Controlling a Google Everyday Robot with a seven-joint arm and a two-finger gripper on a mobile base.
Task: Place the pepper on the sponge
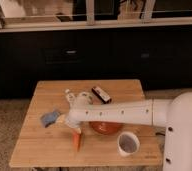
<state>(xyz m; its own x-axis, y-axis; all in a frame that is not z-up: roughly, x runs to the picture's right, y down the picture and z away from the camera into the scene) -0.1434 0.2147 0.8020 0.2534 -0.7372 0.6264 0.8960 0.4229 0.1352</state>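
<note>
The end effector (69, 121), whose grip I cannot tell, sits over the far end of the pepper (78, 141), which runs toward the table's (39, 150) near edge, with the sponge (50, 118) just beside, opposite the bowl (106, 128).

Item count on the single wooden table (39, 150): one pepper (78, 141), one sponge (49, 118), one orange bowl (106, 128), one white cup (128, 144), one white tube (68, 94), one dark bar with a white end (101, 94). One robot arm (124, 111); one gripper (71, 125), located at the pepper's upper end, near the sponge.
</note>
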